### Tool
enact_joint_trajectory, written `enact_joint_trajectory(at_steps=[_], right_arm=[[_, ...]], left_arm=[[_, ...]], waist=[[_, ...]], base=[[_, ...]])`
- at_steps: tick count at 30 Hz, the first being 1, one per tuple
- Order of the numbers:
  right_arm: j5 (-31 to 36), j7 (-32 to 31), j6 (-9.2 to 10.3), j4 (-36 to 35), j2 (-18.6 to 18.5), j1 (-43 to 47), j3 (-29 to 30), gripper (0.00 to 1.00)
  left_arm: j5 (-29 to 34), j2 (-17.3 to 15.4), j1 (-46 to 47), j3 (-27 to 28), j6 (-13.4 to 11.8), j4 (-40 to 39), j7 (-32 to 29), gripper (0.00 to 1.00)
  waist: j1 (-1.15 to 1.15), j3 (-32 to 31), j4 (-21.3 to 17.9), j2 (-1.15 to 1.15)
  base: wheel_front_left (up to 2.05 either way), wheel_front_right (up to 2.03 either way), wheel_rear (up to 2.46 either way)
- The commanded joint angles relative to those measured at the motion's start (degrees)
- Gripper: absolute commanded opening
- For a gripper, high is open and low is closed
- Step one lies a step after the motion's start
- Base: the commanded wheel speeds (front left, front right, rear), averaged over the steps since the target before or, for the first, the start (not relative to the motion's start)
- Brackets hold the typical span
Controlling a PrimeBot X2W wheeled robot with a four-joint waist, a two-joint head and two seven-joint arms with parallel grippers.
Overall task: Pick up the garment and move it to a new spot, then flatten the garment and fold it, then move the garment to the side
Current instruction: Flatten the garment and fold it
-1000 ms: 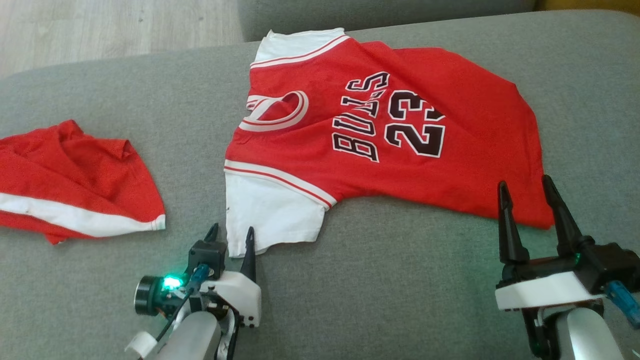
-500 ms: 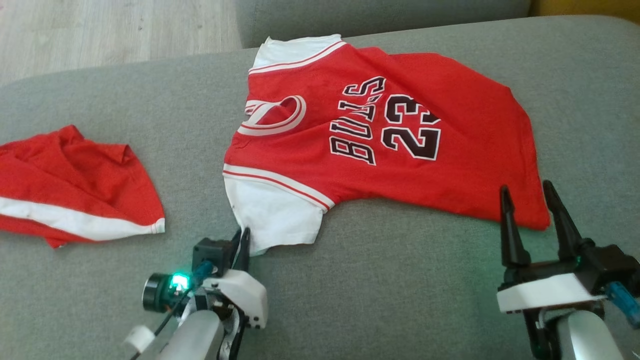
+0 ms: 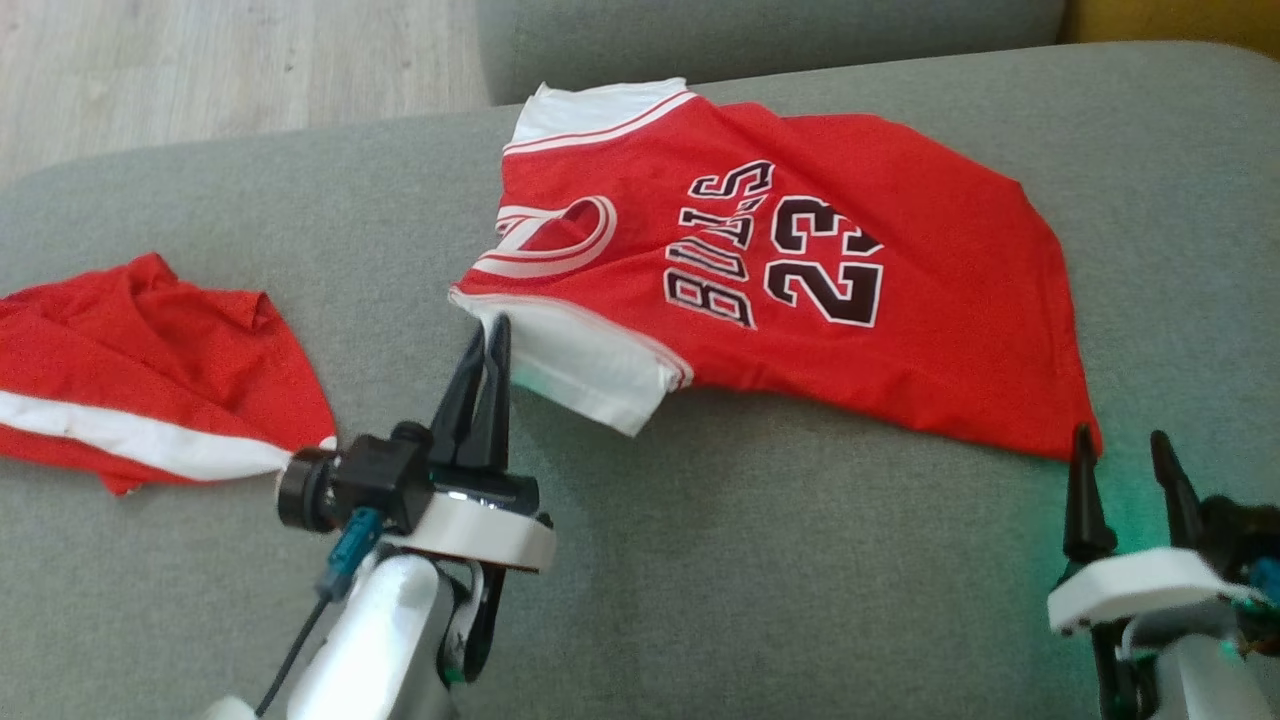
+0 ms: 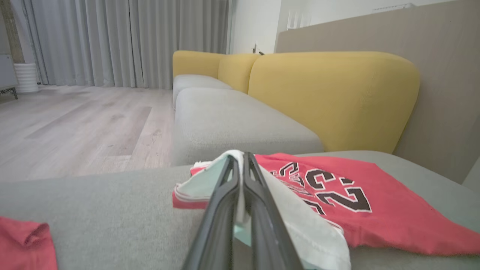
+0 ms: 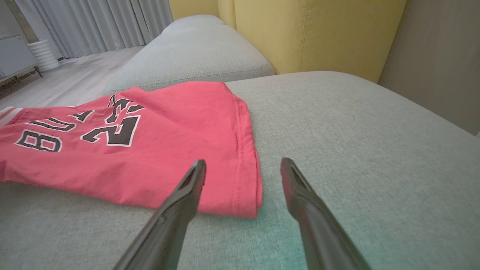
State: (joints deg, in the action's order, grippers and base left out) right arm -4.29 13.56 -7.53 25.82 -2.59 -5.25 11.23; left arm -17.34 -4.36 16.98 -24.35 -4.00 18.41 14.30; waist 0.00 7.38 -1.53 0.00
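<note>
Fingers of the left gripper (image 3: 491, 332) are pressed together, clamped on the edge of the white sleeve (image 3: 590, 370) of the red jersey (image 3: 900, 330); the sleeve hangs raised off the cushion. Fingers of the right gripper (image 3: 1120, 445) stand apart with nothing held, and the jersey's near hem corner lies just beyond the tips. The jersey is spread print-up on the grey sofa seat (image 3: 780, 580), collar toward the robot's left. A second red-and-white garment (image 3: 150, 400) lies well apart, farther left. Wood floor (image 3: 200, 70) lies beyond.
</note>
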Motion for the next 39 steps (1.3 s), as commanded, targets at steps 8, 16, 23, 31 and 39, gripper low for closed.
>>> enact_joint_trajectory(at_steps=[8,16,23,31,39], right_arm=[[1.9,-2.4,0.04,8.8,-0.3,-7.9,2.7,1.00],[2.8,-3.9,0.04,17.4,-0.3,-11.1,2.0,1.00],[1.7,-2.3,0.04,20.8,-0.3,-13.2,-0.2,0.00],[-0.6,1.0,0.04,11.8,-0.3,-15.1,-2.6,0.00],[0.3,0.3,0.04,-6.3,-2.5,-18.5,-6.6,0.00]], left_arm=[[2.6,0.3,-0.1,4.0,1.5,-7.9,0.7,0.00],[3.9,0.9,-0.6,4.8,2.8,-8.4,0.7,0.00],[3.6,1.2,-0.7,5.6,3.4,-7.6,0.7,0.00],[0.4,1.4,2.1,8.3,4.9,-7.3,0.7,0.00],[-7.2,1.5,13.0,10.8,5.6,-10.7,0.7,0.00]], waist=[[0.00,1.4,1.4,0.00],[0.00,2.0,2.2,0.00],[0.00,2.0,2.0,0.00],[0.00,0.5,0.9,0.00],[0.00,-2.5,-0.3,0.00]], base=[[0.00,0.00,0.00],[0.00,0.00,0.00],[0.00,0.00,0.00],[0.00,0.00,0.00],[0.00,0.00,0.00]])
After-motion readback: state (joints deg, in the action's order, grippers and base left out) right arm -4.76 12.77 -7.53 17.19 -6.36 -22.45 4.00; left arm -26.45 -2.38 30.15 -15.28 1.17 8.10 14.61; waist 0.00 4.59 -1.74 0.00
